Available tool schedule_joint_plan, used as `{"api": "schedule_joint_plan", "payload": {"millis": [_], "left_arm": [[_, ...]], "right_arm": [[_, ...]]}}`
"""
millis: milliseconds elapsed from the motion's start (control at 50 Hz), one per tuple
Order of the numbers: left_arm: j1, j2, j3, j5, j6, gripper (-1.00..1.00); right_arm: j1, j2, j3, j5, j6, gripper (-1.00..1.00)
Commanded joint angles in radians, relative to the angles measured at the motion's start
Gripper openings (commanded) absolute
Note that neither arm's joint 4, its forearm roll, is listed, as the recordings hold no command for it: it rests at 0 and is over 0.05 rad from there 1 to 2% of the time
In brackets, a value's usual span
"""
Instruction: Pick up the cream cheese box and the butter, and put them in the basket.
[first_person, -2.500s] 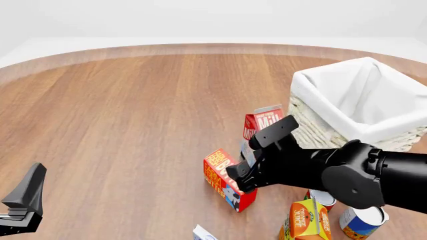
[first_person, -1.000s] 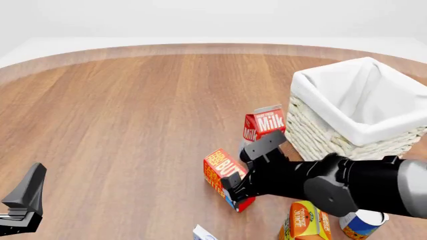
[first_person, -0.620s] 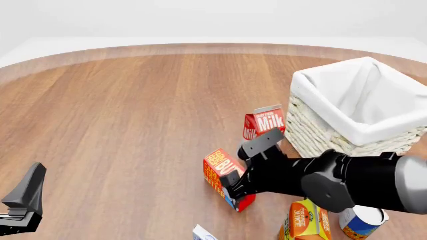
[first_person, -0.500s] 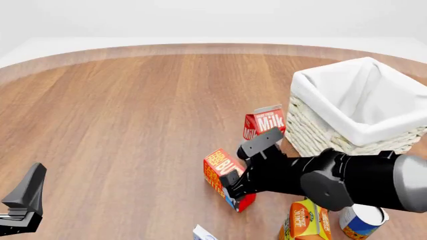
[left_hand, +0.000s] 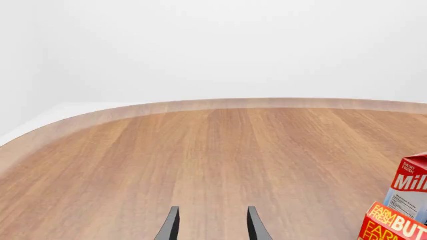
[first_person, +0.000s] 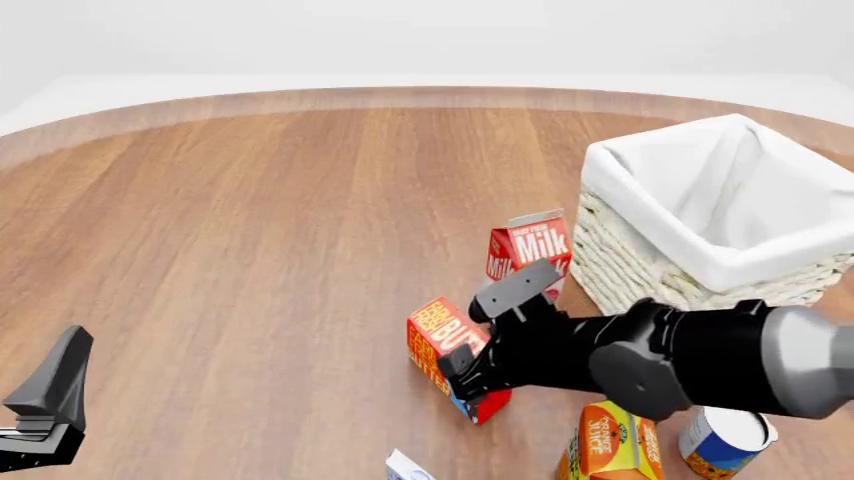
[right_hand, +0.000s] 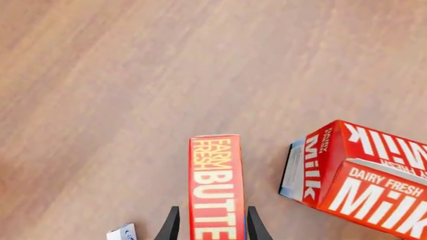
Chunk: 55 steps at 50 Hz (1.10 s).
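Observation:
The butter (first_person: 438, 338) lies flat on the table, a red and orange box, in front of the milk carton. My right gripper (first_person: 478, 335) is down over it and open. In the right wrist view its two fingers (right_hand: 171, 225) stand on either side of the butter (right_hand: 215, 185), with a small gap on each side. A corner of the cream cheese box (first_person: 406, 467) shows at the front edge, and the same corner (right_hand: 123, 233) appears in the right wrist view. The basket (first_person: 627, 260) stands at the right. My left gripper (first_person: 51, 395) is low at the far left, open (left_hand: 212, 227) and holding nothing.
A red Milk carton (first_person: 531, 245) stands upright between the butter and the basket. An orange juice carton (first_person: 611, 445) and a blue-labelled tin can (first_person: 727, 440) sit at the front right under my right arm. Bare wood stretches to the left and far side.
My right gripper has come lower and a little left, so its fingers now straddle the butter. The butter, milk carton and left arm have not moved.

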Motion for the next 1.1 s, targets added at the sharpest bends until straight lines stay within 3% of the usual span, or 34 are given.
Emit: {"api": "schedule_joint_plan", "payload": {"millis": [20, 940, 960, 1100], "left_arm": [[0.0, 0.0, 0.0, 0.0, 0.0, 1.0], [0.0, 0.0, 0.0, 0.0, 0.0, 1.0], [0.0, 0.0, 0.0, 0.0, 0.0, 1.0], [0.0, 0.0, 0.0, 0.0, 0.0, 1.0]], "right_arm": [[-0.004, 0.015, 0.001, -0.007, -0.001, 1.0], [0.002, 0.059, 0.005, -0.041, 0.014, 1.0], [-0.002, 0.058, 0.006, -0.042, 0.011, -1.0], [-0.006, 0.042, 0.005, -0.03, 0.008, -1.0]]}}
